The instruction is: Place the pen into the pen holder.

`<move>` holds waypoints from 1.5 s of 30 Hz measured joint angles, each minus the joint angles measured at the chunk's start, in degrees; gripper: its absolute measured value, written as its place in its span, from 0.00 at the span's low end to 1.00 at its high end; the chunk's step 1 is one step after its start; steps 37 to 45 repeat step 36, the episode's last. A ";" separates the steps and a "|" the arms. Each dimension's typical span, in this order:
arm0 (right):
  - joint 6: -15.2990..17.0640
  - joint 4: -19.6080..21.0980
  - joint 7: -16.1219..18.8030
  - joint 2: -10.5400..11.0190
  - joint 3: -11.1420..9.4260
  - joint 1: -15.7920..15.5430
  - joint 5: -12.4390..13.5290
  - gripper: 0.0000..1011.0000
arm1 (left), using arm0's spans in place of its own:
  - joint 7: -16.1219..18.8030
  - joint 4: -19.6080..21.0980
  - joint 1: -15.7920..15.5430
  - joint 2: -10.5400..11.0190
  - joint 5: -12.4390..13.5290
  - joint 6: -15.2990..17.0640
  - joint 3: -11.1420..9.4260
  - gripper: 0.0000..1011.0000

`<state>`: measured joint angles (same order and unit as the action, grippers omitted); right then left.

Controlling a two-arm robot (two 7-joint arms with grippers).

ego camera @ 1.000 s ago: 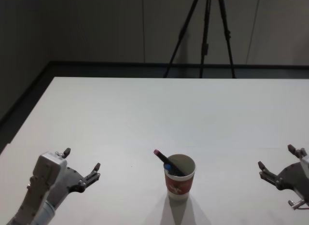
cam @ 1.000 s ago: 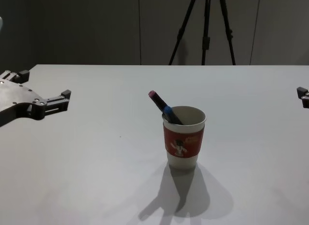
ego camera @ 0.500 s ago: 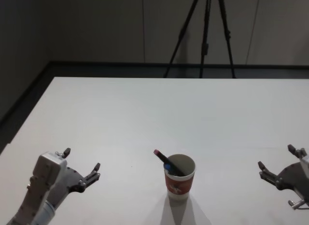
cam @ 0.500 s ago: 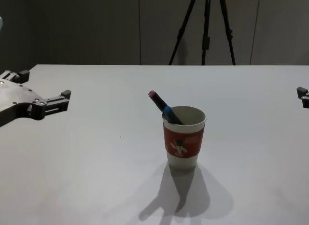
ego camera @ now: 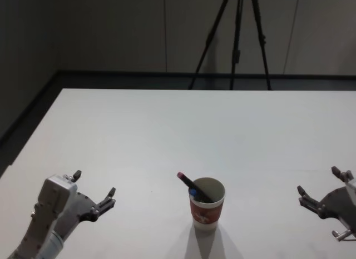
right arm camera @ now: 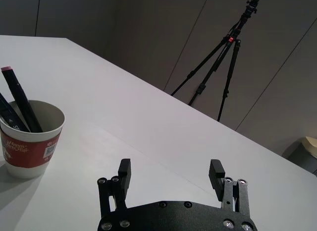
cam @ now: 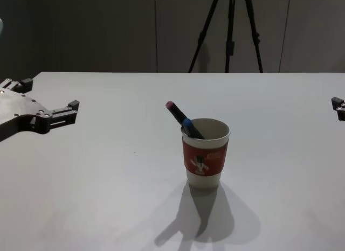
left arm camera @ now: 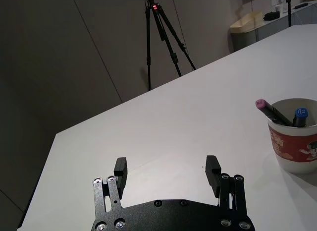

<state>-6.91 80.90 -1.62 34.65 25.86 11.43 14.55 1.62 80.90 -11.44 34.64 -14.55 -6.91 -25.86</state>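
Stretching across the whole scene, the white table is carrying a single cup near its front middle, while a black tripod is standing on the floor behind it. The left gripper is hovering low at the robot's left with its jaws spread wide and gripping nothing; the right gripper is doing the same at the right. The pen holder is standing upright between them, well apart from both, its red sleeve showing a small figure and white lettering too small to read. The pen is leaning inside it, pink cap sticking out toward the left, beside a blue-capped marker.
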 joint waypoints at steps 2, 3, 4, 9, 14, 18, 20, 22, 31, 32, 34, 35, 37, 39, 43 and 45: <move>0.00 0.00 0.00 0.00 0.00 0.00 0.00 0.99 | 0.00 0.00 0.00 0.00 0.00 0.00 0.00 0.99; 0.00 0.00 0.00 0.00 0.00 0.00 0.00 0.99 | 0.00 0.00 0.00 0.00 0.00 0.00 0.00 0.99; 0.00 0.00 0.00 0.00 0.00 0.00 0.00 0.99 | 0.00 0.00 0.00 0.00 0.00 0.00 0.00 0.99; 0.00 0.00 0.00 0.00 0.00 0.00 0.00 0.99 | 0.00 0.00 0.00 0.00 0.00 0.00 0.00 0.99; 0.00 0.00 0.00 0.00 0.00 0.00 0.00 0.99 | 0.00 0.00 0.00 0.00 0.00 0.00 0.00 0.99; 0.00 0.00 0.00 0.00 0.00 0.00 0.00 0.99 | 0.00 0.00 0.00 0.00 0.00 0.00 0.00 0.99; 0.00 0.00 0.00 0.00 0.00 0.00 0.00 0.99 | 0.00 0.00 0.00 0.00 0.00 0.00 0.00 0.99; 0.00 0.00 0.00 0.00 0.00 0.00 0.00 0.99 | 0.00 0.00 0.00 0.00 0.00 0.00 0.00 0.99; 0.00 0.00 0.00 0.00 0.00 0.00 0.00 0.99 | 0.00 0.00 0.00 0.00 0.00 0.00 0.00 0.99; 0.00 0.00 0.00 0.00 0.00 0.00 0.00 0.99 | 0.00 0.00 0.00 0.00 0.00 0.00 0.00 0.99; 0.00 0.00 0.00 0.00 0.00 0.00 0.00 0.99 | 0.00 0.00 0.00 0.00 0.00 0.00 0.00 0.99; 0.00 0.00 0.00 0.00 0.00 0.00 0.00 0.99 | 0.00 0.00 0.00 0.00 0.00 0.00 0.00 0.99; 0.00 0.00 0.00 0.00 0.00 0.00 0.00 0.99 | 0.00 0.00 0.00 0.00 0.00 0.00 0.00 0.99; 0.00 0.00 0.00 0.00 0.00 0.00 0.00 0.99 | 0.00 0.00 0.00 0.00 0.00 0.00 0.00 0.99; 0.00 0.00 0.00 0.00 0.00 0.00 0.00 0.99 | 0.00 0.00 0.00 0.00 0.00 0.00 0.00 0.99; 0.00 0.00 0.00 0.00 0.00 0.00 0.00 0.99 | 0.00 0.00 0.00 0.00 0.00 0.00 0.00 0.99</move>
